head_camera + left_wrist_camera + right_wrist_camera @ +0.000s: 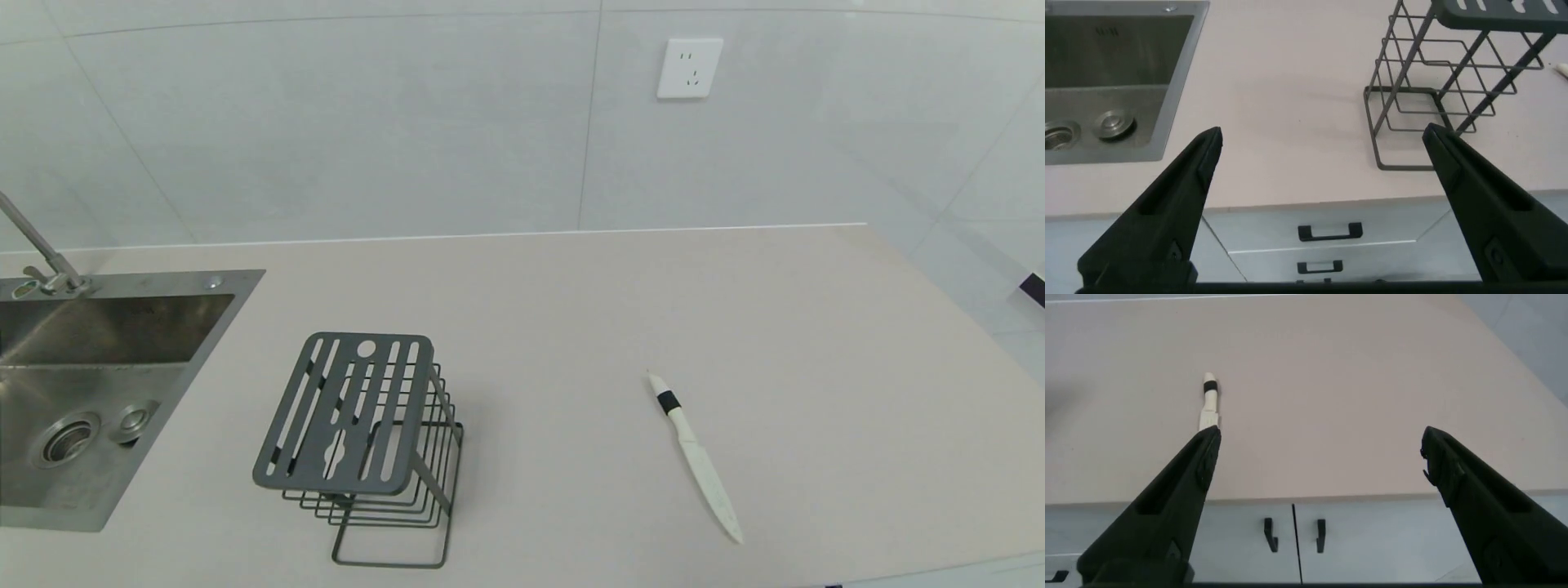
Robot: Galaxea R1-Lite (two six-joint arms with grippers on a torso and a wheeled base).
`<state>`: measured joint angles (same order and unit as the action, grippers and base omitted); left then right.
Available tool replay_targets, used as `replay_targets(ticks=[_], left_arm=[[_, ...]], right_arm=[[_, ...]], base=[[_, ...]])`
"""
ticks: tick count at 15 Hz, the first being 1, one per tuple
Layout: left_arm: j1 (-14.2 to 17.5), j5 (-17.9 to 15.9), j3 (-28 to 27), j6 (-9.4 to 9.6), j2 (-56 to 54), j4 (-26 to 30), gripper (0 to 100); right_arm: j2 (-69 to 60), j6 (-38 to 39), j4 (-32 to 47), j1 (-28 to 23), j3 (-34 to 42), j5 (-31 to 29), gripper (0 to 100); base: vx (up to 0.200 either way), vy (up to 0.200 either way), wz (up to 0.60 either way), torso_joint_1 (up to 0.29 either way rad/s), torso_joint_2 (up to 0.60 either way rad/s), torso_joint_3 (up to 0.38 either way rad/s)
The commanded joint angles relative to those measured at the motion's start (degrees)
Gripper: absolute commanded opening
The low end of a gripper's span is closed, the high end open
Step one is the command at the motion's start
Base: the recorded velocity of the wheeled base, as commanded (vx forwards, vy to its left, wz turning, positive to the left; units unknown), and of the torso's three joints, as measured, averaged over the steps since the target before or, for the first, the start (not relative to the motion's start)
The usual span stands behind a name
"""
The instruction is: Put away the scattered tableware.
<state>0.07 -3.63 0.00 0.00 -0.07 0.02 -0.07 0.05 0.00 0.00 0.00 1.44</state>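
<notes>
White knife (694, 457) with a black band lies flat on the countertop (571, 310), well apart to the right of the dark wire rack (359, 441), banded handle end toward the wall, blade tip toward the front edge. Rack stands near the sink (147, 282), its slotted top tilted. Left gripper (1323, 135) hovers at the counter's front edge facing the rack, fingers spread wide, empty; right gripper (1320, 434) hovers at the same edge facing the knife, also spread wide, empty.
</notes>
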Motion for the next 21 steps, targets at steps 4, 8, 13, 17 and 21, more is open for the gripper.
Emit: replay_targets(ticks=[4, 8, 13, 17, 21], left_arm=[[0.0, -0.1, 0.0, 0.0, 0.1, 0.1, 100], [0.0, -0.1, 0.0, -0.18, 0.1, 0.0, 100], [-0.1, -0.2, 0.0, -0.44, 0.1, -0.2, 100], [-0.1, -0.3, 0.0, 0.26, 0.1, -0.2, 100], [0.0, -0.5, 0.0, 0.53, 0.1, -0.1, 100]], right_arm=[[0.1, 0.0, 0.0, 0.0, 0.0, 0.1, 100], [0.1, 0.0, 0.0, -0.1, 0.0, 0.0, 100], [0.1, 0.7, -0.1, 0.0, 0.0, 0.1, 100], [0.1, 0.7, -10.3, -0.1, 0.0, 4.0, 100], [4.1, 0.1, -3.3, -0.4, -4.0, 22.0, 100]], base=[[0.0, 0.0, 0.0, 0.243, -0.07, 0.16], [0.0, 0.0, 0.0, 0.015, 0.0, 0.012], [0.0, 0.0, 0.0, 0.0, 0.0, 0.0], [0.0, 0.0, 0.0, 0.0, 0.0, 0.0], [0.0, 0.0, 0.0, 0.0, 0.0, 0.0]])
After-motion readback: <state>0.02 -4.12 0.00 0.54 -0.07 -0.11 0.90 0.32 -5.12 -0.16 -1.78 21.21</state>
